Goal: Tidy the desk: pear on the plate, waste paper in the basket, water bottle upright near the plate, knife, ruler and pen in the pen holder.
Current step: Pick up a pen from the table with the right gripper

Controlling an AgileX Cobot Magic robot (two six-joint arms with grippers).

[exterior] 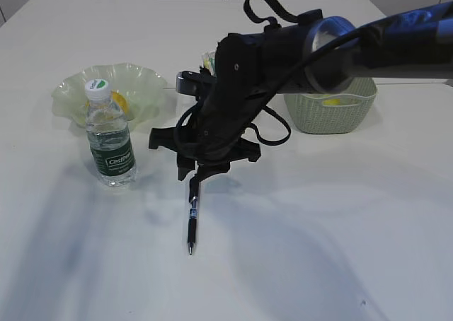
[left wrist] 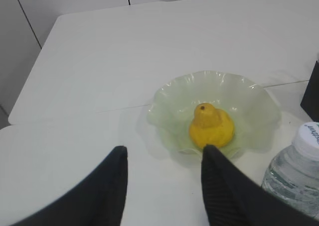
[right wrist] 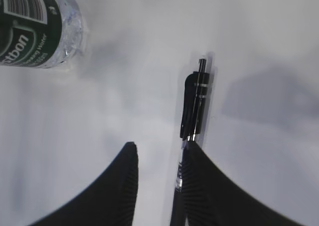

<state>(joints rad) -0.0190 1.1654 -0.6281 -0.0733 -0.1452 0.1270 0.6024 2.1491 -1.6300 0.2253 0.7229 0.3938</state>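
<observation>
The yellow pear [left wrist: 211, 127] rests in the pale green wavy plate [left wrist: 174, 94], which also shows at the left of the exterior view [exterior: 78, 88]. Just in front of the plate stands the water bottle [exterior: 110, 133], upright. A black pen [exterior: 192, 218] lies on the desk [exterior: 318, 229]. My right gripper [right wrist: 159, 151] hangs low over its upper end, open, with the pen [right wrist: 195, 101] below the tip of the right finger and the other finger apart. My left gripper [left wrist: 164, 154] is open and empty, high above the desk. My right arm hides the pen holder, knife and ruler.
The sage-green basket [exterior: 333, 112] stands at the right behind my right arm [exterior: 340, 49], with something yellow inside. A pale tip [exterior: 208, 58] pokes up behind the arm; I cannot tell what it is. The bottle [right wrist: 35, 27] stands left of the right gripper.
</observation>
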